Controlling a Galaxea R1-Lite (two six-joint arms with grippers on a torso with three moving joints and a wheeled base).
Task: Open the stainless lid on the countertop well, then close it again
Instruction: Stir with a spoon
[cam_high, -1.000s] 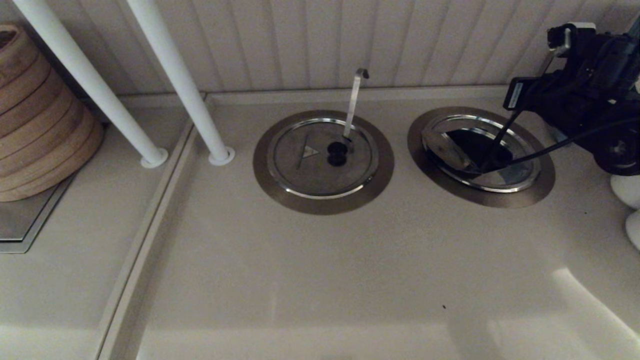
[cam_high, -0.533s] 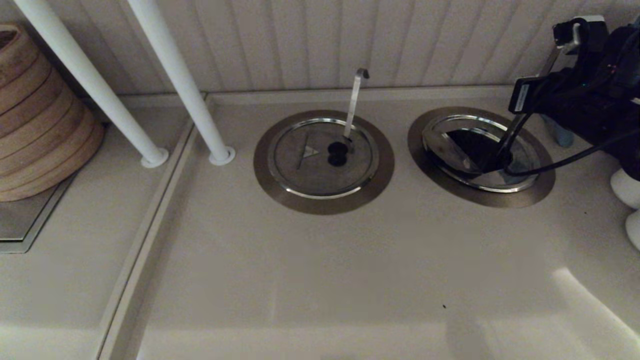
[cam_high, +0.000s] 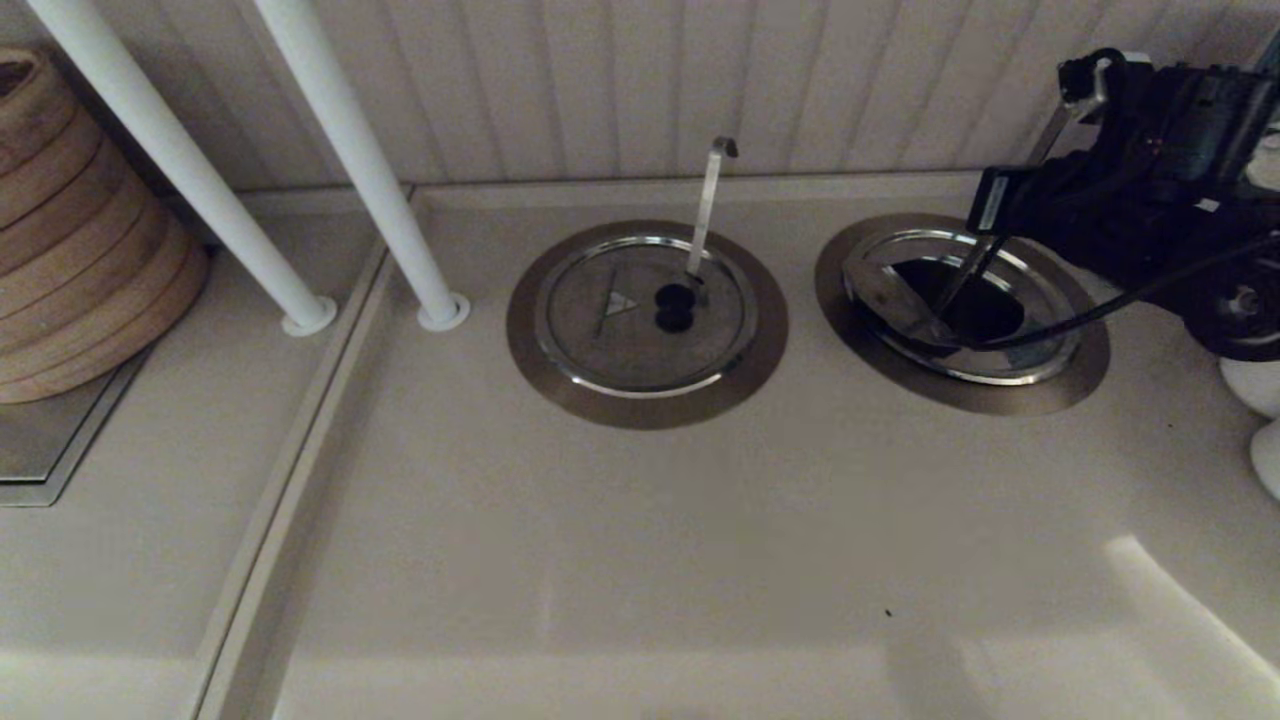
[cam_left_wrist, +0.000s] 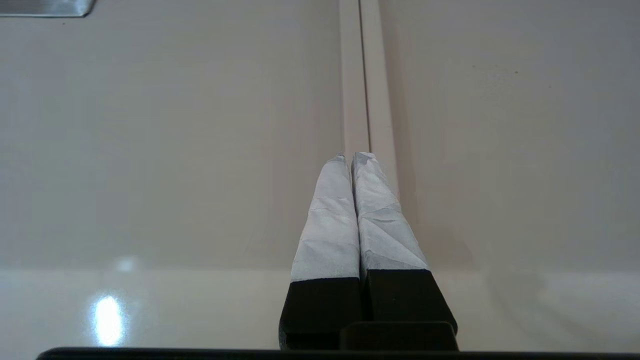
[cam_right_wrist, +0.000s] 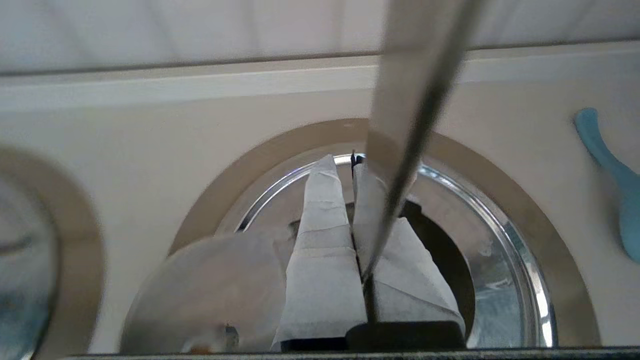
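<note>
Right pincer (cam_right_wrist: 350, 170): it sat over the countertop well (cam_high: 962, 312), fingers pressed together; couldn't tell if they had the stainless lid (cam_high: 895, 300).
Lid: it was tilted up inside the well, dark bottom showing beside it.
Risk: I figured the lid could slip and clang down, or snag on the flat utensil handle (cam_right_wrist: 415, 100) right beside the pincer.
Left pincer (cam_left_wrist: 352, 156): fully closed on nothing, well away from the well, over bare desk (cam_left_wrist: 150, 150).
Count: two wells, two lids, two handles, two white poles.
</note>
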